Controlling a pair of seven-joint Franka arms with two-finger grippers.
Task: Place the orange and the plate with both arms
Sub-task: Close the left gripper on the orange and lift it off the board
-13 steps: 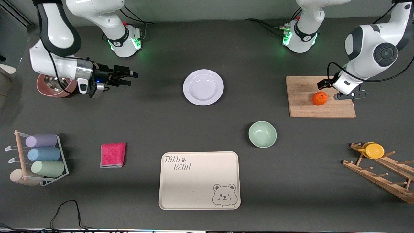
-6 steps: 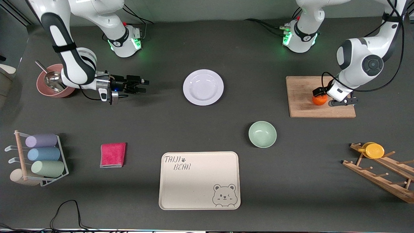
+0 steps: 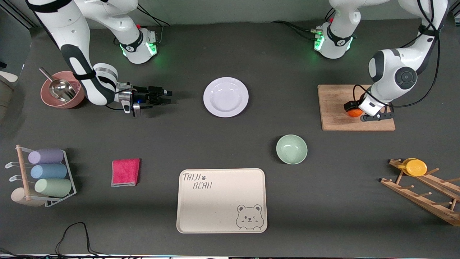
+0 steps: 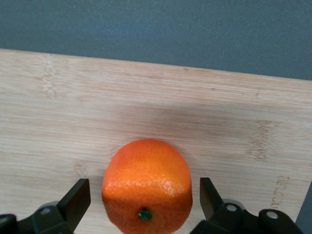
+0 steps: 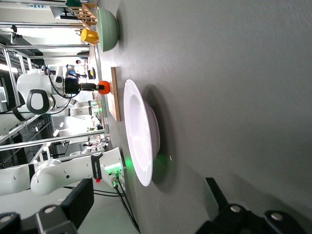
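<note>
Both arms closing in: left gripper point(image 3: 355, 110) around the orange point(image 3: 355, 113), right gripper point(image 3: 166, 96) heading for the plate point(image 3: 225, 96).

Over the last second the left gripper has dropped from beside the orange to straddle it; its fingers point(image 4: 75, 199) are spread, one on each side with a gap showing, so nothing is pinched yet and the next step is probably to close. The right gripper, also spread, has come down from higher up toward the plate and is still apart from its rim. The orange, small, bright and dimpled with a green stem dot, sits on the board point(image 3: 334, 108) near the left arm's end of the worktop. The plate, white, glossy and shallow, lies near the middle, toward the edge where the bases stand.
</note>
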